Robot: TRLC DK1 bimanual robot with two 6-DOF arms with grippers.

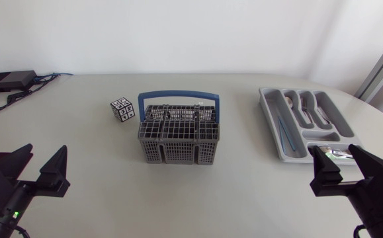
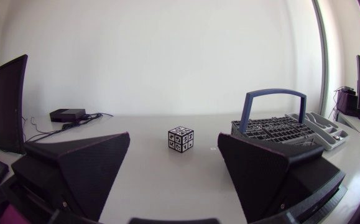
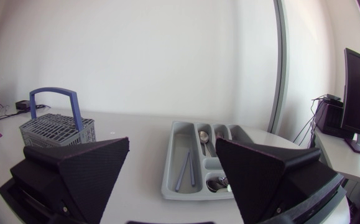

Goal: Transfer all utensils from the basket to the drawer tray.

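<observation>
The left gripper [image 1: 45, 151] sits at the near left edge of the table, its two fingers spread wide with nothing between them. The right gripper [image 1: 335, 151] sits at the near right, also spread and empty.

Farther in, at the middle of the table, stands the grey basket [image 1: 178, 139] with its blue handle [image 1: 178, 96] upright. It is well apart from both grippers, ahead and to the right of the left one and ahead and to the left of the right one. No utensil shows above its grid top in any view, and whether something lies deeper inside cannot be told.

The tray [image 1: 270, 125] lies on the right, its near end just ahead of the right gripper. It holds spoons [image 3: 203, 137] and a pair of blue sticks [image 3: 186, 169], each in its own slot.

By this layout the transfer looks finished or nearly so. If a piece is left, the next move calls for an arm to reach over the basket, come down from above clear of the handle, pinch the piece and carry it right to the tray.

A small patterned cube [image 1: 122, 109] stands just left of the basket's far corner.
</observation>
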